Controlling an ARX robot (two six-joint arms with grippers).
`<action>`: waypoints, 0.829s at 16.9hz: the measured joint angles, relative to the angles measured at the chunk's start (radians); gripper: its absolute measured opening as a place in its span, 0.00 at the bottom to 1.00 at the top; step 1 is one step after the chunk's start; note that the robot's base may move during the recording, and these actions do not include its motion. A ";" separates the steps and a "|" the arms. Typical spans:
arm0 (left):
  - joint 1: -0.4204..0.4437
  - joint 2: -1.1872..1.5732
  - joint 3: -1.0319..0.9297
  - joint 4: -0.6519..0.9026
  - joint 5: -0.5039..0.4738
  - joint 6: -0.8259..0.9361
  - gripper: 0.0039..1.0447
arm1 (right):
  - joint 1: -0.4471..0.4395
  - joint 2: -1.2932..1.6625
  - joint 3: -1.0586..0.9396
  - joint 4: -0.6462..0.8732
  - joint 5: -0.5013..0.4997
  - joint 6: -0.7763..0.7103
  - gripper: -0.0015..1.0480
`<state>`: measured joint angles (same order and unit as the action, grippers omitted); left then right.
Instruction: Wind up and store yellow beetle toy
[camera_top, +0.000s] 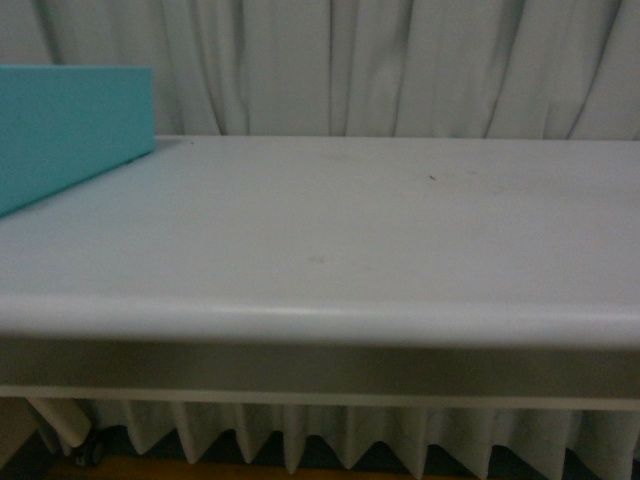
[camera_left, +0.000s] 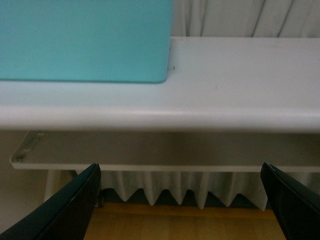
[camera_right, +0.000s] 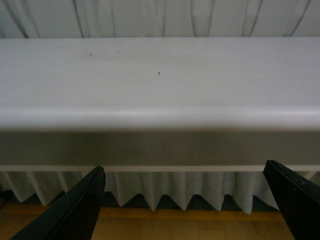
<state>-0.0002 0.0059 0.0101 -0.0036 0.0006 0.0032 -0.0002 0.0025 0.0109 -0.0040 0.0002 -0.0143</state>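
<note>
The yellow beetle toy is not showing in any of the three views, so its heading, long axis, appearance and position relative to either gripper cannot be told. In the front view a white table (camera_top: 330, 215) is filling the middle of the picture, its rounded front edge running across at 6 o'clock, with a turquoise box (camera_top: 65, 125) sitting on the tabletop at about 10 o'clock and a pleated white curtain (camera_top: 400, 65) hanging behind at 12 o'clock; neither arm is appearing here. In the left wrist view the left gripper (camera_left: 181, 202) is hanging below and in front of the table edge, its two dark fingers (camera_left: 65, 210) standing wide apart with nothing between them. The turquoise box (camera_left: 85, 40) is lying on the table (camera_left: 240, 75) ahead of this gripper, toward 11 o'clock, its near wall close to the table's front edge. In the right wrist view the right gripper (camera_right: 185, 202) is likewise sitting below the table's front edge, fingers (camera_right: 75, 212) spread wide and gripping nothing, facing a bare stretch of tabletop (camera_right: 160, 75) bearing only small dark specks. A wooden floor (camera_right: 165, 225) and the curtain's hem are showing beneath the table in both wrist views.
</note>
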 joint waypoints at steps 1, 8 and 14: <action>0.000 0.000 0.000 0.000 -0.002 0.000 0.94 | 0.000 0.000 0.000 0.000 0.000 0.000 0.94; 0.000 0.000 0.000 0.000 -0.001 0.000 0.94 | 0.000 0.001 0.000 0.001 0.000 0.001 0.94; 0.000 0.000 0.000 -0.002 -0.001 0.000 0.94 | 0.000 0.001 0.000 -0.002 0.000 0.000 0.94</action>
<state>-0.0002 0.0059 0.0101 -0.0055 -0.0006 0.0032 -0.0002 0.0032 0.0109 -0.0063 0.0006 -0.0139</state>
